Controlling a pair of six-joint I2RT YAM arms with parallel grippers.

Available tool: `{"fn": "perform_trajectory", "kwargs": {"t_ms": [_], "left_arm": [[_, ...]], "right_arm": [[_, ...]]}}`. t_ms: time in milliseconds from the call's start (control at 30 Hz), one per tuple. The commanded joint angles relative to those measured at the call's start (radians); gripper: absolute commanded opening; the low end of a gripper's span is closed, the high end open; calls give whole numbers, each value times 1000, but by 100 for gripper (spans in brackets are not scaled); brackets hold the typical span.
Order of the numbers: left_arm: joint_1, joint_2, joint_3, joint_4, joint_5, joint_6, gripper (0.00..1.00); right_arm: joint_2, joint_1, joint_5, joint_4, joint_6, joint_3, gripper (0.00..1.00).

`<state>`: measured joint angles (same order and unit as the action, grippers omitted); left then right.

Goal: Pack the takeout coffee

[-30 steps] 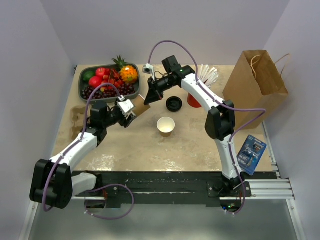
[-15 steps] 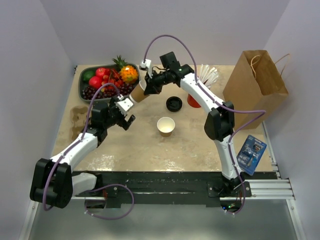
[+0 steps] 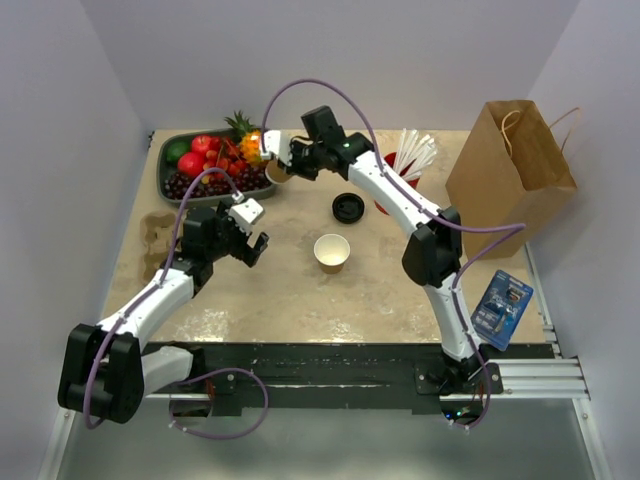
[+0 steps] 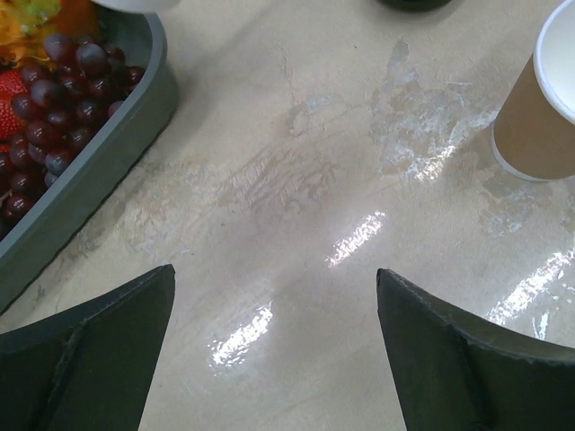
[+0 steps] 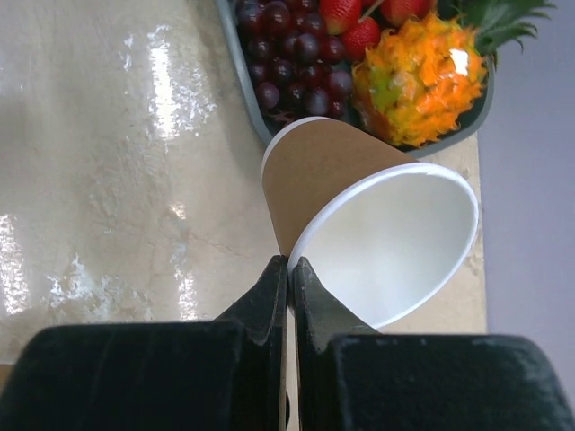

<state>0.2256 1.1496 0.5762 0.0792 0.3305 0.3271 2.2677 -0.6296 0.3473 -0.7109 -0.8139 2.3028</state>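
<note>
Right tool [image 5: 288, 269] pinched shut on the rim of a tilted paper cup [image 5: 332, 171], upper centre of top view, at the fruit tray's [image 4: 108, 153] right corner. Left tool [image 4: 276, 272] fingers wide apart, low over surface [image 4: 296, 180]. Black lid [image 3: 348, 207] loose mid-frame, near second upright cup [image 3: 332, 251].

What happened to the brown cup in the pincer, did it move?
Yes. The cup went farther from the arm bases, from mid-table to the tray's near corner, pinched by the right pincer.
</note>
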Motion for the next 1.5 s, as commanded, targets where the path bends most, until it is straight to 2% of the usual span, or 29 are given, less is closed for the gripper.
{"fn": "perform_trajectory", "kwargs": {"t_ms": [0, 133, 400, 1067, 1467], "left_arm": [[-2, -34, -6, 17, -15, -37, 97], [-2, -48, -24, 22, -11, -51, 97], [-2, -30, -41, 50, 19, -83, 97], [-2, -22, -36, 63, 33, -129, 96], [-2, -21, -45, 71, 45, -131, 95]], "right_arm": [[6, -27, -77, -50, -136, 26, 0], [7, -42, -111, -110, -208, 20, 0], [-23, -45, -154, -208, -238, -29, 0], [42, -45, -172, -142, -188, -63, 2], [47, -47, -183, -84, -145, -91, 29]]}}
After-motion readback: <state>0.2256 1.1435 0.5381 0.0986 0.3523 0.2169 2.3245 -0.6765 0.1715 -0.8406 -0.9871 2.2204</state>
